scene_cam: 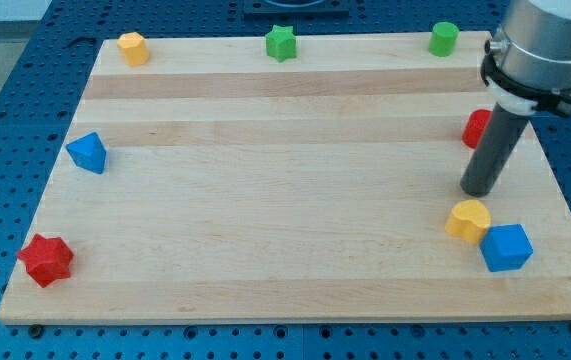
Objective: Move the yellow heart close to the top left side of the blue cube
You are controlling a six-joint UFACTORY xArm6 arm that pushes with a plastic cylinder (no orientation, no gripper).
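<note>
The yellow heart [468, 220] lies near the view's bottom right, touching or almost touching the upper left side of the blue cube [507, 247]. My tip [478, 190] stands just above the yellow heart, a small gap away. The rod rises toward the view's top right into the grey arm body.
The wooden board [265, 180] also carries a red block [477, 128] partly hidden behind the rod, a green cylinder [443, 38], a green star [281, 43], a yellow block [133, 48], a blue triangular block [88, 153] and a red star [45, 260].
</note>
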